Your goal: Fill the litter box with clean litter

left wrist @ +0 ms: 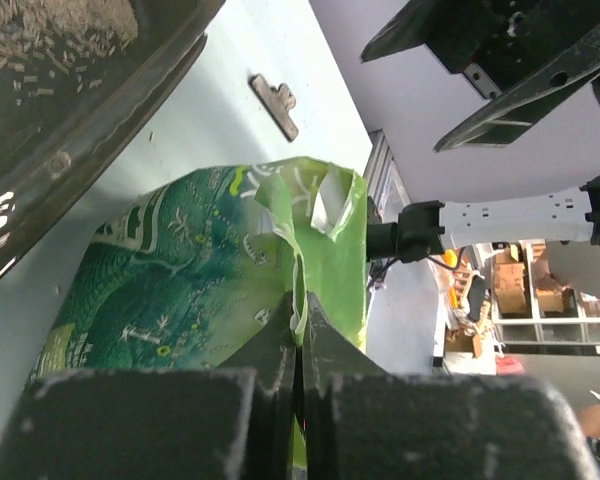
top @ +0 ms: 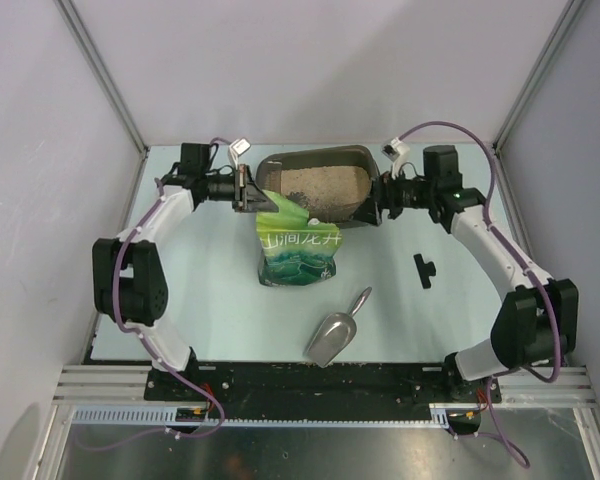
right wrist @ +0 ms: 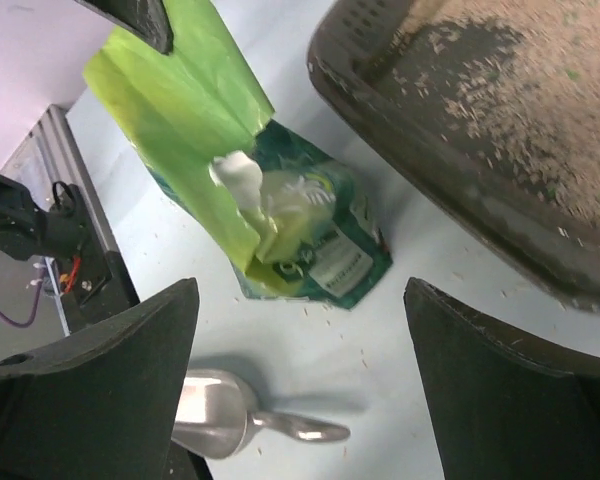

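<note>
Left hand is pinched shut on the bag top, at the near-left corner of the box by the table far edge. The bag body points to the near edge. Right hand gapes empty at the box's right end; litter lies inside.

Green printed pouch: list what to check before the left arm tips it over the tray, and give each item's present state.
1. Left pincer shut on the top edge of the green printed pouch: ok.
2. Right pincer open, holding nothing: ok.
3. Pouch mouth torn open: ok.
4. Dark plastic litter box right beside the pouch's top: ok.
5. Room left above the beige litter in it: cannot tell.
6. Silver metal scoop lying apart from the pouch: ok.
</note>
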Motion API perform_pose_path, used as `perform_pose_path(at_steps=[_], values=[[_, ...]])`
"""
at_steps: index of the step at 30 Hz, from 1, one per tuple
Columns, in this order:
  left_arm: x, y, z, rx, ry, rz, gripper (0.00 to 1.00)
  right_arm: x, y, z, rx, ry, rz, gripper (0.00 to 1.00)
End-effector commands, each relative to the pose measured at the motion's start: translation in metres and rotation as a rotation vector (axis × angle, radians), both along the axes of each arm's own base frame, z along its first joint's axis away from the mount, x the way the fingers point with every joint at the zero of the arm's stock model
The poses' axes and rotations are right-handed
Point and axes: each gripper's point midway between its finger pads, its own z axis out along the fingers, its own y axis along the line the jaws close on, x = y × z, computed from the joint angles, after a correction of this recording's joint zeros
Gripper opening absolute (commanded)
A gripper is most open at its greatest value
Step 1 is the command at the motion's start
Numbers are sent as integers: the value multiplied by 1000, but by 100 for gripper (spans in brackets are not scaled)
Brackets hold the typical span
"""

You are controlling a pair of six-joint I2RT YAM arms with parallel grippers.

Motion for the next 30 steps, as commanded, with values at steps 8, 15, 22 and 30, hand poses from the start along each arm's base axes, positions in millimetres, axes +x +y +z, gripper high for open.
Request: perform_pose_path(at_steps=[8,15,22,30], values=[[-25,-2,69,-67,-307,-93,0,10,92,27,110,-121,260,90],[-31,-1,73,-70,-310,-93,0,13,130,34,137,-176,342,89],[-30,0,78,-66,-337,-89,1,23,140,40,125,-236,345,59],[-12,5,86,28,-487,-24,44,16,150,76,39,-463,422,0]])
